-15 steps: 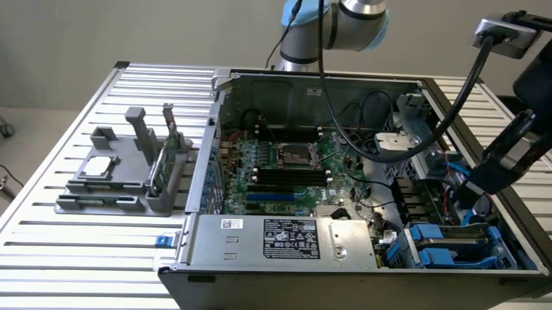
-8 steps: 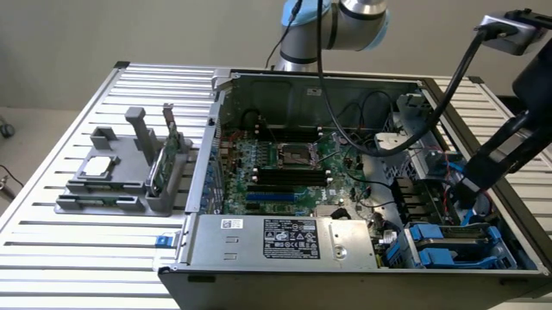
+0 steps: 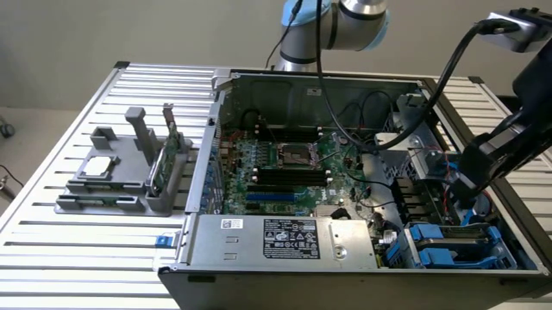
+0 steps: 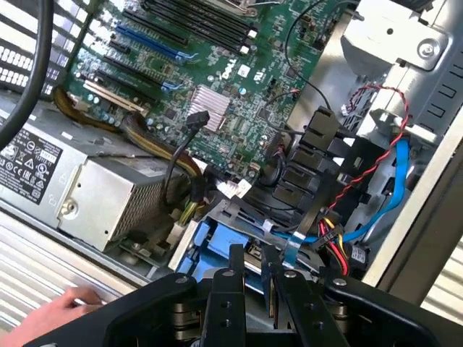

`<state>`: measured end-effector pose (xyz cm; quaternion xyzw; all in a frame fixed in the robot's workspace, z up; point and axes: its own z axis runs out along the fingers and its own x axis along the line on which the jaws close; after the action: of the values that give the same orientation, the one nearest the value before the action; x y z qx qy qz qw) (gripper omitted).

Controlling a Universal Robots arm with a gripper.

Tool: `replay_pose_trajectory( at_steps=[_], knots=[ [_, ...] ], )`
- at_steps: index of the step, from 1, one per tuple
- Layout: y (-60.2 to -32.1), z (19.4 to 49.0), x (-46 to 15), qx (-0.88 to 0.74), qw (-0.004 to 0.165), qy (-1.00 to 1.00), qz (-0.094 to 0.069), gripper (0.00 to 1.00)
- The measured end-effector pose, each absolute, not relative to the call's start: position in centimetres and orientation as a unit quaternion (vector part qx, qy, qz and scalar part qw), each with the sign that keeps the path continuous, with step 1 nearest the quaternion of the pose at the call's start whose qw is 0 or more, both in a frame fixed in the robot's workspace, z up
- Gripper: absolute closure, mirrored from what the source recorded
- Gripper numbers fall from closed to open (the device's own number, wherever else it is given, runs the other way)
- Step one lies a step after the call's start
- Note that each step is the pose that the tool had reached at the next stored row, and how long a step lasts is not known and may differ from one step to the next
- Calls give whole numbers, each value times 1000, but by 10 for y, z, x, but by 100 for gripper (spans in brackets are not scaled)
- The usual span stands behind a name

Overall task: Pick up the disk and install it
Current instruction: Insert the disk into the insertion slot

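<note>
My gripper (image 3: 470, 194) hangs above the open computer case (image 3: 207, 161), at the exterior view's right, just over the drive bay (image 3: 448, 242) with its blue plastic carriers. In the wrist view the two black fingers (image 4: 236, 264) stand close together, and nothing shows between them. Right under the gripper (image 4: 253, 251) lie the bay's blue frame (image 4: 206, 246) and a silver plate. The disk's label face is hidden from me.
Red, blue and yellow cables (image 4: 394, 181) run close beside the bay. The motherboard (image 3: 285, 161) and power supply (image 3: 285, 239) fill the case's middle and front. A grey fixture (image 3: 121, 174) with a green card stands on the slatted table. A hand (image 4: 65, 307) rests outside the case edge.
</note>
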<state>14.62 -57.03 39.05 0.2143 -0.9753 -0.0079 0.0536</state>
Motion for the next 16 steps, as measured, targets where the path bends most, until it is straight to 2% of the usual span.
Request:
replay_pose_trajectory(
  at_steps=[16],
  knots=[
    [-570,390,146,73,52,-996,-15,75]
  ],
)
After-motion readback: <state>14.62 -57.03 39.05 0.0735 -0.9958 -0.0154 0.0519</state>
